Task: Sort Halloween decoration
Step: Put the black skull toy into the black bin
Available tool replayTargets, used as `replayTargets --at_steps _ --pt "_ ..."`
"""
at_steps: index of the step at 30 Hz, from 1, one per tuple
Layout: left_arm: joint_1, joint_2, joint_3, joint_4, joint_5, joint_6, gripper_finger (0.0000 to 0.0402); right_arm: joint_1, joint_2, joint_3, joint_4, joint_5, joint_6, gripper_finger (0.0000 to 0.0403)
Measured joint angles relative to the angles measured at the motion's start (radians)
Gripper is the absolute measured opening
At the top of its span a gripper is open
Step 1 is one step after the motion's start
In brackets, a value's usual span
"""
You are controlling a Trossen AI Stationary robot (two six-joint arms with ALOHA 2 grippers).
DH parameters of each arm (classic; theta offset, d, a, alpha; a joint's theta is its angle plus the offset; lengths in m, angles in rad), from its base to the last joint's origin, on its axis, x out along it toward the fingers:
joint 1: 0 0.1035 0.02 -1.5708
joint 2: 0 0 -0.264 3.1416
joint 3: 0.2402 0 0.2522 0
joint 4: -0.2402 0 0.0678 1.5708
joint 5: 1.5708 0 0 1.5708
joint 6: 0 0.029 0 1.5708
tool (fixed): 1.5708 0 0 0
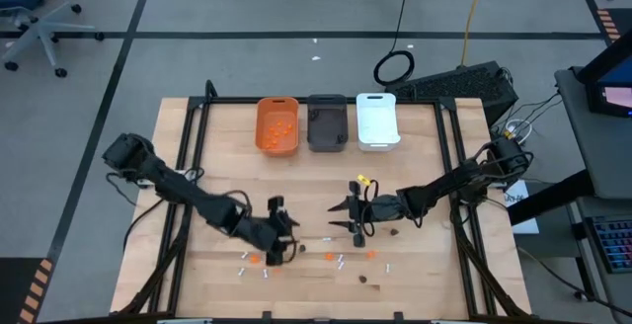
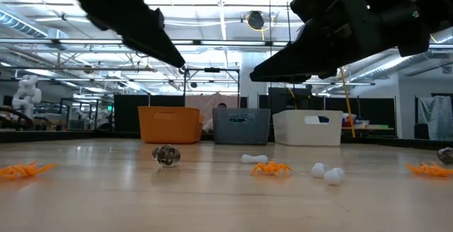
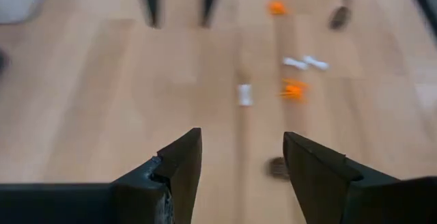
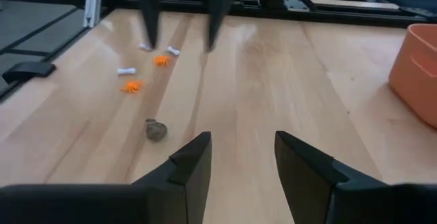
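Scattered along the near part of the counter [image 1: 227, 166], the Halloween decoration [image 1: 331, 258] is seen as small orange pieces, white sticks and dark lumps, all lying loose on the wood; none is gripped. The left gripper [image 1: 279, 247] is held over the near-left pieces with its fingers [image 3: 179, 161] parted and empty; a dark lump [image 3: 277, 167] is seen on the counter just beyond the gap between them. The right gripper [image 1: 357, 217] is poised farther in, near the middle, its fingers [image 4: 192, 157] likewise spread and grasping nothing; the same dark lump [image 4: 156, 130] lies a little ahead. At the far edge the orange bin [image 1: 277, 124], dark grey bin [image 1: 327, 122] and white bin [image 1: 376, 121] are lined up.
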Motion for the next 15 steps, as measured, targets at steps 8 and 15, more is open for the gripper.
replayTargets --at_steps 8,15 --pt "-0.08 0.123 -0.004 0.116 -0.059 -0.113 0.026 0.009 0.0 0.0 -0.03 0.001 0.023 0.0146" --pt "-0.124 0.219 -0.004 0.242 -0.098 -0.14 0.0282 0.009 0.0 0.0 -0.038 0.002 0.033 0.0146"
